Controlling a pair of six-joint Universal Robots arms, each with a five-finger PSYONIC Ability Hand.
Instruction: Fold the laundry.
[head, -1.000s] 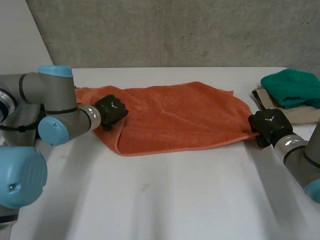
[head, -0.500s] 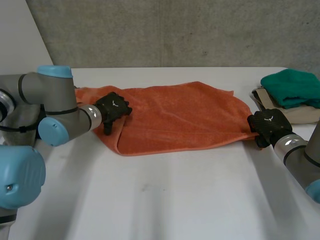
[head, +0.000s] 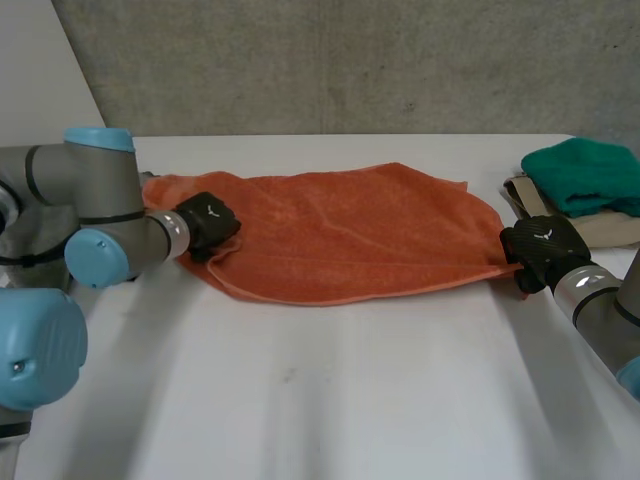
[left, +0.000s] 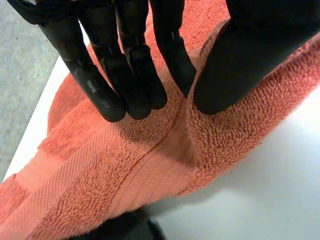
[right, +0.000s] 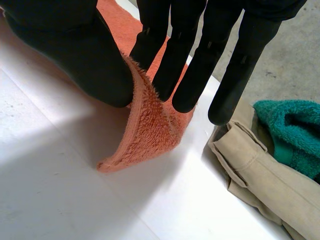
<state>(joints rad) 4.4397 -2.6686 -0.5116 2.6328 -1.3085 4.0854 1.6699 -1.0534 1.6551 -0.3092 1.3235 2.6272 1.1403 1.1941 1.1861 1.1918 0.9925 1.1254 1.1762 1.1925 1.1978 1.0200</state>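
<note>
at the left of the head view, the robot's left arm (head: 100, 215) reached over the plain white table (head: 350, 400) to the left edge of the orange terry-cloth towel (head: 350, 235). the left hand (head: 207, 224) sat on that edge. in its own wrist view, its straight black fingers (left: 125, 75) and thumb (left: 235, 60) closed together on a raised ridge of the towel's pile (the cloth stood up between them), so the hand was clamped on the towel. the towel's flatter woven border band ran just past the fingertips, and bare table showed beside the thumb.

the towel itself lay spread across the middle of the table, wide from side to side. its far edge was toward the grey concrete wall (head: 350, 60) and its near edge curved in a shallow arc.

at the towel's right end, the right hand (head: 540, 250) held the near-right corner. the right wrist view showed its thumb (right: 75, 55) and fingers (right: 172, 75) pinching that corner, which rose from the table in a small curl up into the pinch. farther right, near this hand, a folded beige cloth (head: 600, 232) lay on the table with a crumpled teal-green towel (head: 580, 175) resting on top of it. both were apart from the orange towel.
</note>
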